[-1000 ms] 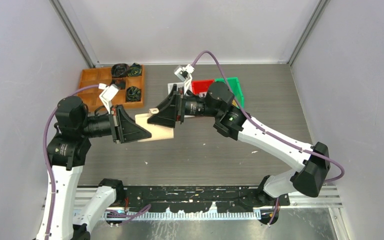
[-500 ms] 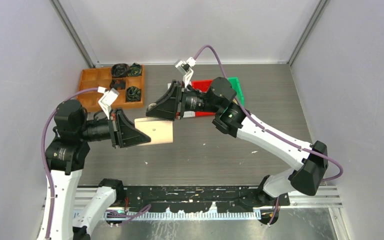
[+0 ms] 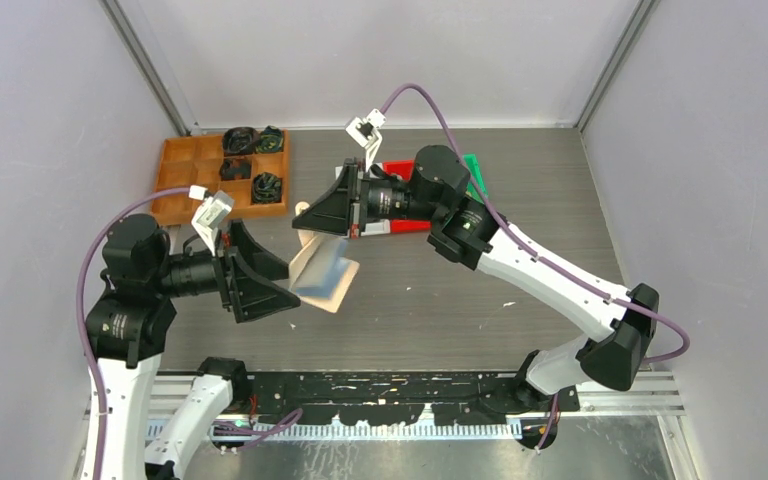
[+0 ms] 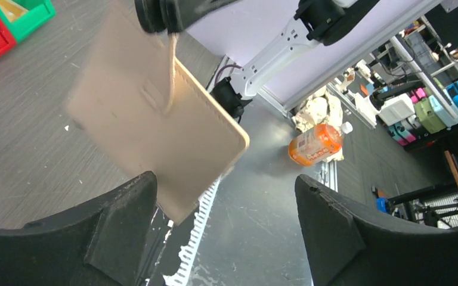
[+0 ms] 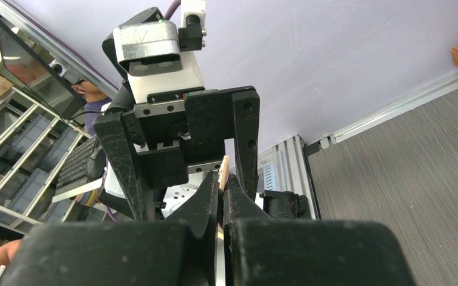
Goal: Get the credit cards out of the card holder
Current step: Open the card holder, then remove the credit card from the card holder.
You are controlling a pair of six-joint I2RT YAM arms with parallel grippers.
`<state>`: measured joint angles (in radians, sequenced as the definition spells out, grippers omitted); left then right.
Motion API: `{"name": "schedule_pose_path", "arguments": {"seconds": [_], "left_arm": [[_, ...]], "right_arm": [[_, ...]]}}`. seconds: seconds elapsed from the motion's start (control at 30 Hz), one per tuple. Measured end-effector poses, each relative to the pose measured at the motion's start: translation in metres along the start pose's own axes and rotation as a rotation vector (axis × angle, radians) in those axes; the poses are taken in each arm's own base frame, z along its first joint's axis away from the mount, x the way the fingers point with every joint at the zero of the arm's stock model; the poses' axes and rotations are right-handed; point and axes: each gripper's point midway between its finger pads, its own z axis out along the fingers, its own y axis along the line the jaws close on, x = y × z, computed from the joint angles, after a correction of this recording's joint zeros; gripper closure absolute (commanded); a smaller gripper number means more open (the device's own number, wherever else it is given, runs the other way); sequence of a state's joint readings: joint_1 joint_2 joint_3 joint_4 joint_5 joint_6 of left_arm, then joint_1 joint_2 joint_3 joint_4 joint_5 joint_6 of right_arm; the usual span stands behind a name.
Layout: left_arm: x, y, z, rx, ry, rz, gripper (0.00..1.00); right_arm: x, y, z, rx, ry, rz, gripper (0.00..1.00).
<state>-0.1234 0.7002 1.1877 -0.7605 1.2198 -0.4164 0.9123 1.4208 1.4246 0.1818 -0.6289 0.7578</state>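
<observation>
Overhead view with both wrist views; two arms reach inward over the grey counter (image 3: 440,300). Right pincer (image 3: 308,222): clenched on the upper edge of the card holder (image 3: 325,270); in the right wrist view its two black fingers (image 5: 206,205) meet on a thin tan edge that stands up between their tips. Card holder: hangs from that grip near the middle of the counter, partly unfolded; from above, a tan flap faces left and a pale blue inner face sits beside it, with a tan panel spreading out below; whether its lower edge touches the counter cannot be told; what its pockets hold is too small to tell. Left pincer (image 3: 290,285): released, jaws spread wide and grasping nothing; it sits just left of the holder's lower corner, and contact cannot be told from above. In the left wrist view the holder shows its plain tan outer face, tilted and slightly blurred, with the right pincer at its top edge; the holder's near corner lies above the gap between the two black fingers (image 4: 104,229), closer to the one on the left of the view.

Surroundings: a wooden tray (image 3: 175,165) with square compartments at the far left of the counter, several of them holding black lumps (image 3: 242,140); a red bin (image 3: 400,172) and a green bin (image 3: 476,172) side by side at the far middle, partly hidden behind the right arm; all three well apart from the holder.
</observation>
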Motion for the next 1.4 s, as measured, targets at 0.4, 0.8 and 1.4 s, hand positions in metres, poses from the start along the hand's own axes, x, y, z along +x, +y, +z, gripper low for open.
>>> {"name": "schedule_pose_path", "arguments": {"seconds": [0.4,0.8,1.4], "left_arm": [[0.006,0.017,-0.002,-0.092,-0.036,0.067,0.23],[0.003,0.043,-0.020,-0.308,-0.121,0.426,0.34],[-0.015,0.028,-0.006,-0.179,-0.148,0.319,1.00]], "right_arm": [[-0.012,0.017,-0.001,0.003,0.011,-0.022,0.99],[-0.008,0.038,0.004,-0.026,0.040,-0.037,0.99],[0.014,0.030,0.024,-0.021,0.101,-0.015,0.35]]}}
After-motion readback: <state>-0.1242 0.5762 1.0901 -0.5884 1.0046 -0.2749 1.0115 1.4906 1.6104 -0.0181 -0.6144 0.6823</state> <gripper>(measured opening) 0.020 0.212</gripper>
